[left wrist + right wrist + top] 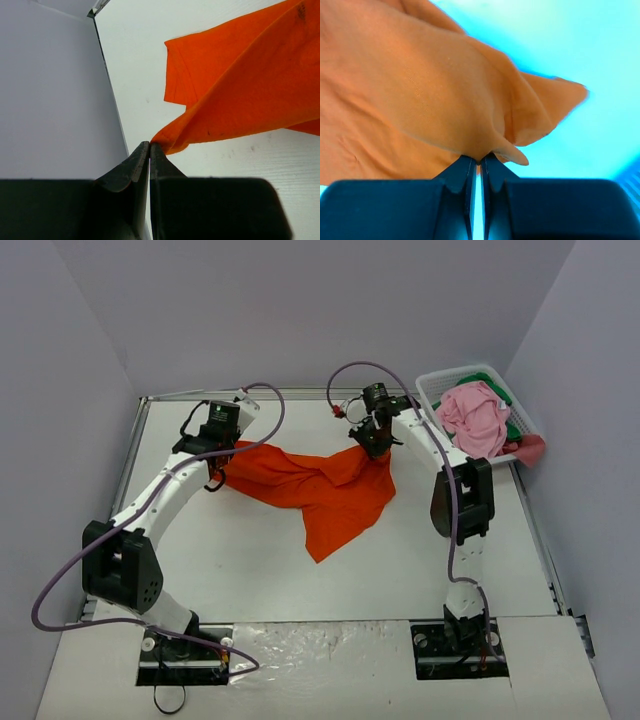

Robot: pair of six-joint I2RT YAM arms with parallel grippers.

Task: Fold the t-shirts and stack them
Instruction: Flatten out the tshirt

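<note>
While our left gripper (149, 145) pinches one edge of the orange t-shirt (335, 502), our right gripper (479, 159) clamps another.

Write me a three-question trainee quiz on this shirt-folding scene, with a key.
1. True or false: the left end effector and the right end effector are both shut on the orange t-shirt.
2. Where is the pink t-shirt? A: on the floor. B: in the white basket. C: in the left end effector.
3. Fill in: the basket stands at the table's far ____ corner.
Key: 1 true; 2 B; 3 right.
</note>
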